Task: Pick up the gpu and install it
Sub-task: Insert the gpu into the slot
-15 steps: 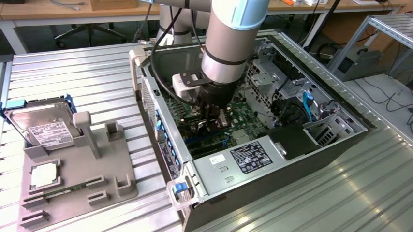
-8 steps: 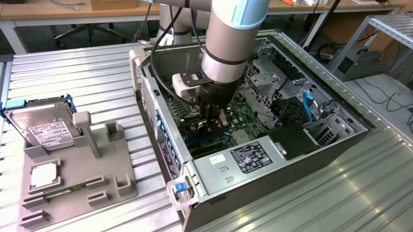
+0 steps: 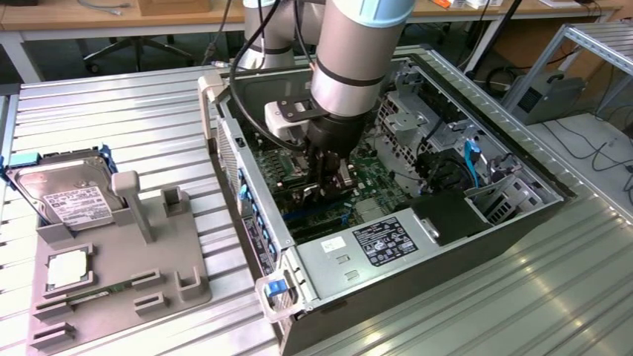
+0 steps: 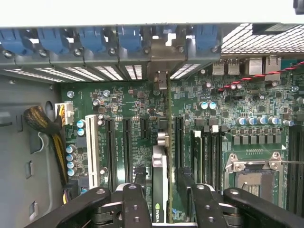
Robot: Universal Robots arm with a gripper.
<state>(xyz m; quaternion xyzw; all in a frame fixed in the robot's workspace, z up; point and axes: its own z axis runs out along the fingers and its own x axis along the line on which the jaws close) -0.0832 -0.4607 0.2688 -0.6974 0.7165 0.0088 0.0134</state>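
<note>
My fingers (image 4: pixel 186 183) look released, straddling the gpu (image 4: pixel 159 185) – it stands edge-on between them in the motherboard (image 4: pixel 123 102), long axis running toward the case's rear slots.

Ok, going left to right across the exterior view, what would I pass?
First the hard drive, then the claw, then the blue cable, then the grey box.
</note>
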